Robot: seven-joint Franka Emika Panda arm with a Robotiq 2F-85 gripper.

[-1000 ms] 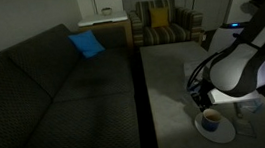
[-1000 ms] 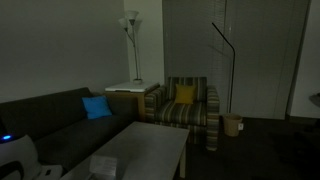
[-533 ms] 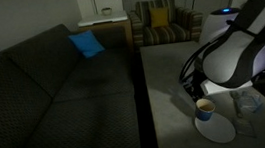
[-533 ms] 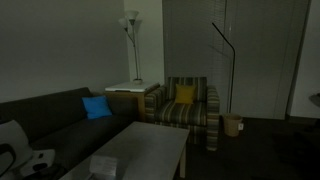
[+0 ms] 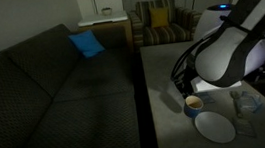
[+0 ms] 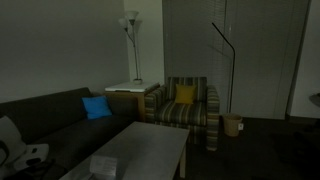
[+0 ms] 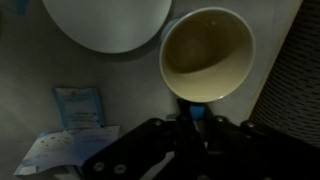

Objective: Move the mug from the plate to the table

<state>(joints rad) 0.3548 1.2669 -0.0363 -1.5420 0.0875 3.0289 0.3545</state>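
Observation:
The dark-blue mug (image 5: 192,104) with a tan inside hangs or rests just left of the white plate (image 5: 217,127), over the grey table (image 5: 163,76); I cannot tell if it touches the top. My gripper (image 5: 186,94) is right above it. In the wrist view the mug (image 7: 208,55) fills the upper right and the plate (image 7: 105,22) lies at the upper left, apart from it. The gripper (image 7: 193,113) is shut on the mug's blue handle. In an exterior view the table (image 6: 140,155) shows, but mug and plate are out of frame.
A clear plastic packet lies right of the mug. A white-and-blue box (image 7: 75,105) lies near the plate. The dark sofa (image 5: 54,93) runs along the table's edge, with a blue cushion (image 5: 87,44). A striped armchair (image 5: 162,22) stands at the far end.
The arm has carried the mug leftward, off the plate to a spot beside it, towards the sofa side of the table. The gripper has stayed shut.

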